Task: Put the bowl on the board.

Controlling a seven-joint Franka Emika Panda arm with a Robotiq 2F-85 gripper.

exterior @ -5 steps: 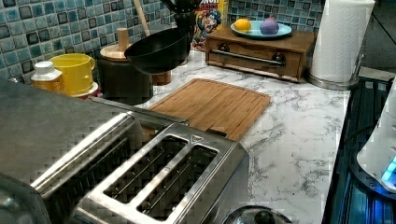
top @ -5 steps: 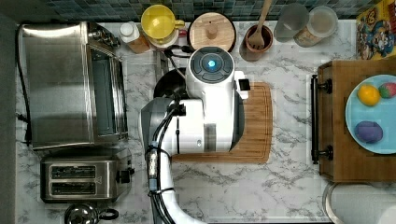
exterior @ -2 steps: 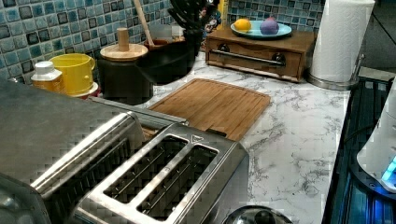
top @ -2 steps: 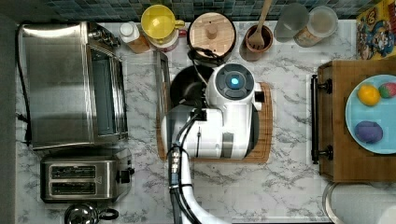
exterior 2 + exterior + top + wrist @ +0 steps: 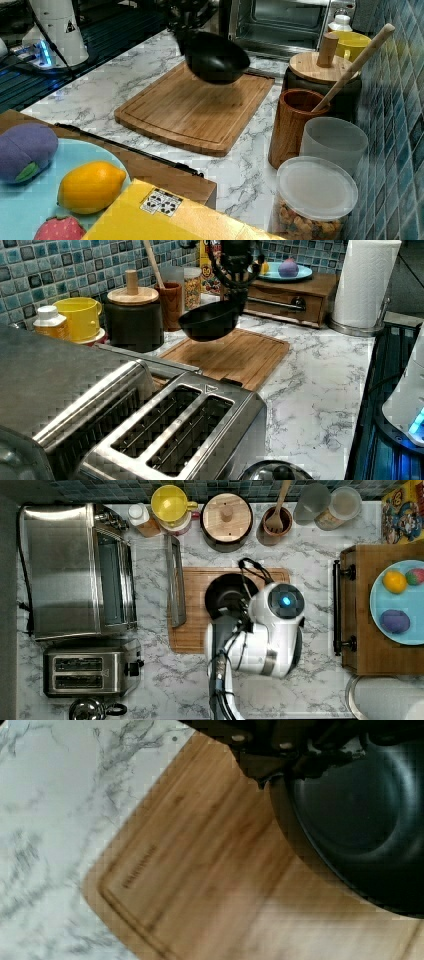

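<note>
From above, in the top view, I see the round black glossy-rimmed bowl [image 5: 226, 594] over the large rectangular light-brown wooden cutting board [image 5: 192, 630], toward the board's far side, with the white arm [image 5: 267, 635] covering the board's right part. The white marble worktop [image 5: 310, 555] carries a dark pot with a wooden lid [image 5: 226, 514] just beyond the board.

Over in the left view, the bowl [image 5: 209, 320] hangs tilted in the air above the board [image 5: 240, 356], apart from the wood, its shadow lying beneath it. The fingers [image 5: 235, 287] come down onto its far rim and are clamped on that rim, as far as I can read it. A yellow cup [image 5: 80, 317] stands beside the pot [image 5: 131, 320].

Turning to the right view, the bowl [image 5: 215, 57] floats clear over the board's [image 5: 190, 112] far end, tipped so I see its outer wall. A brown wooden cup with a spoon [image 5: 295, 127] stands just beside the board.

Up close in the wrist view, the bowl's greyish inside [image 5: 360, 815] sits under the dark fingers [image 5: 280, 742], which pinch its rim, and the board [image 5: 200, 885] lies below, grooved edge meeting the marble.
</note>
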